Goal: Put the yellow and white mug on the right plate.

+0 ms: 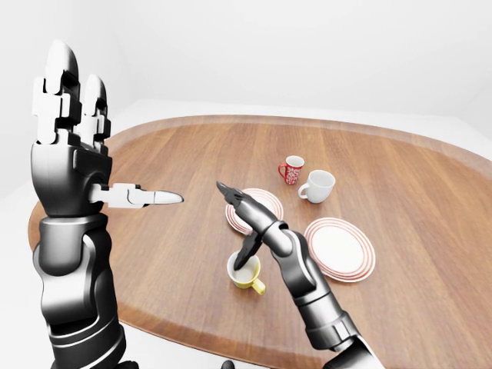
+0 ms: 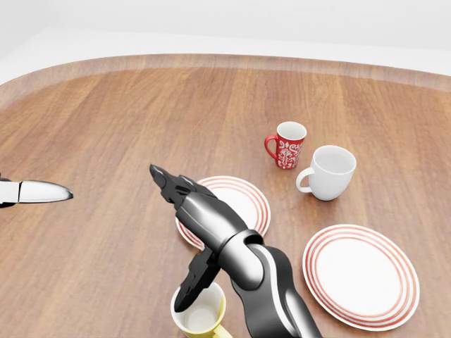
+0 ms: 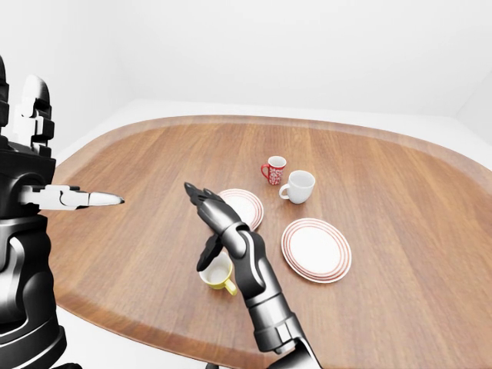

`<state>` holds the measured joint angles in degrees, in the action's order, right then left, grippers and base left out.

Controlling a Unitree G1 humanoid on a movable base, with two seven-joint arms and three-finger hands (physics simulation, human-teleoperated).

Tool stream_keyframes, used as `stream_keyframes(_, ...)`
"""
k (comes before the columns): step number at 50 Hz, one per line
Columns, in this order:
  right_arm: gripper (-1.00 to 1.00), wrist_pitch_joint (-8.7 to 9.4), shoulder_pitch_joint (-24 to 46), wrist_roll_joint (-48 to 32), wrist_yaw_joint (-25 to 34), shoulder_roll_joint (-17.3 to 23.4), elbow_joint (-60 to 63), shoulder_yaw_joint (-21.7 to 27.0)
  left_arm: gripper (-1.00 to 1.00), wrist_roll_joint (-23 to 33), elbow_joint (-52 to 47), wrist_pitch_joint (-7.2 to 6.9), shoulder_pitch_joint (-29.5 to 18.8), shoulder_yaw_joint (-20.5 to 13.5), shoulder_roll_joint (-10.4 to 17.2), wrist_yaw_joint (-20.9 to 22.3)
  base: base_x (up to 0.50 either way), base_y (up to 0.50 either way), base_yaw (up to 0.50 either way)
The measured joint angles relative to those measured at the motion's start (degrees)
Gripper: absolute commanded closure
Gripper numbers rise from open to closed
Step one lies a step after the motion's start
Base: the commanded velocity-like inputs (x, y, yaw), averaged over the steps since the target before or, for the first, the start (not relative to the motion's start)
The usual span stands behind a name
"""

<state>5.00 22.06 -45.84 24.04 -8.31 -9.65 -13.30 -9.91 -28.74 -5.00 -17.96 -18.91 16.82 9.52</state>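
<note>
Left-eye view showed the wooden table [image 1: 192,154] with the left hand [image 1: 73,134] raised high at the view's left, its fingers upright and spread, its thumb pointing right over the table, holding nothing. The right hand [image 1: 244,223] reached out from the bottom over the yellow mug [image 1: 246,271], which stood upright near the table's bottom edge, its handle toward the bottom right. Two fingers stretched toward the left plate [image 1: 257,206]; the thumb hung down to the mug's rim, so the hand was wide and closed on nothing. The right plate [image 1: 342,247] lay bare just right of the arm, apart from the mug. A red mug [image 1: 291,170] and a white mug [image 1: 317,186] stood above the plates. Head view put the yellow mug at the bottom edge, partly cut off, with the dark thumb [image 2: 194,282] crossing its rim at the top left; whether it touched the rim or the inner wall I could not tell. The forearm [image 2: 264,296] covered part of the left plate. Only the left thumb [image 2: 35,191] showed, at the left edge. Right-eye view gave the same layout: mug between thumb and forearm, right plate well to its right, both hands open.
</note>
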Motion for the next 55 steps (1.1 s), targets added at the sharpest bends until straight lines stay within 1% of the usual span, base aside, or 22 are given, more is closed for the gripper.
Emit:
stream_keyframes(13,-1.00,0.00,-2.5,0.3,-1.4,0.1,-1.7,-0.8,-1.00,0.2,0.0,0.00,0.1,0.1,-0.1,0.1,0.00,0.00,0.00)
stream_keyframes(32,-1.00,0.00,-6.1,-0.9,-1.4,0.5,-0.7,-2.0,-1.00,0.3,0.0,0.00,0.2,0.1,-0.1,0.2,0.00,0.00,0.00)
stream_keyframes(55,-1.00,0.00,-6.1,-0.4,-4.3,1.3,-7.7,-0.9,-1.00,0.2,0.1,0.00,0.0,0.1,-0.1,0.1,0.00,0.00,0.00)
